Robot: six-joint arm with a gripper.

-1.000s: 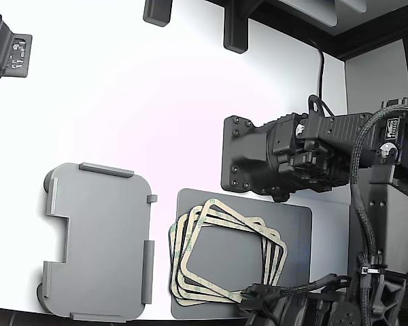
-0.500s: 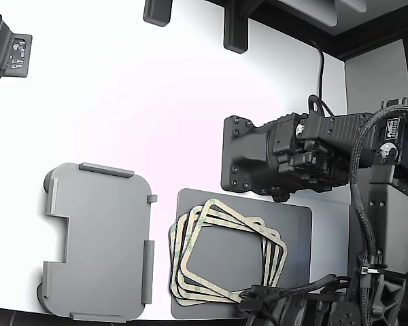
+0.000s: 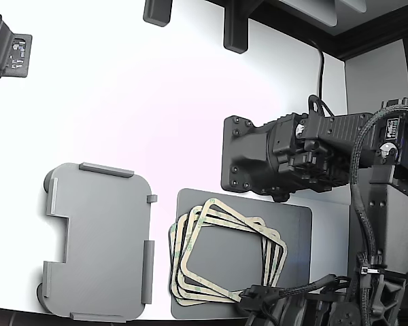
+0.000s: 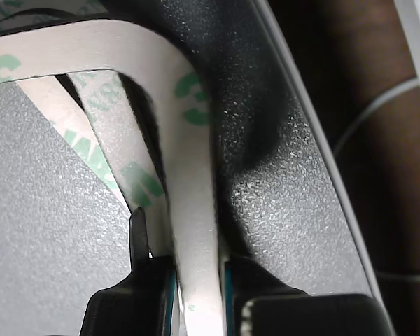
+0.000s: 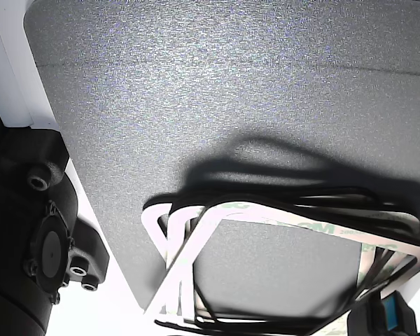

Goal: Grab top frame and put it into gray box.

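Observation:
The top frame (image 3: 245, 221) is beige with green patches and lies on a fanned stack of like frames on the dark gray mat (image 3: 296, 221). My gripper (image 3: 253, 296) is at the stack's near corner by the table's front edge. In the wrist view my gripper (image 4: 196, 280) has a black finger (image 4: 136, 245) on each side of the top frame's (image 4: 189, 175) strip, with the pads against it. The other view shows the top frame (image 5: 266, 208) and my gripper (image 5: 383, 316) at its corner. The gray box (image 3: 98, 241) stands empty to the exterior view's left of the stack.
A second black arm (image 3: 279, 156) hangs over the table on the exterior view's right, above the mat. A black device (image 3: 7, 47) sits at the far left. Two black posts (image 3: 234, 27) stand at the back. Cables (image 3: 364, 224) run down the right side.

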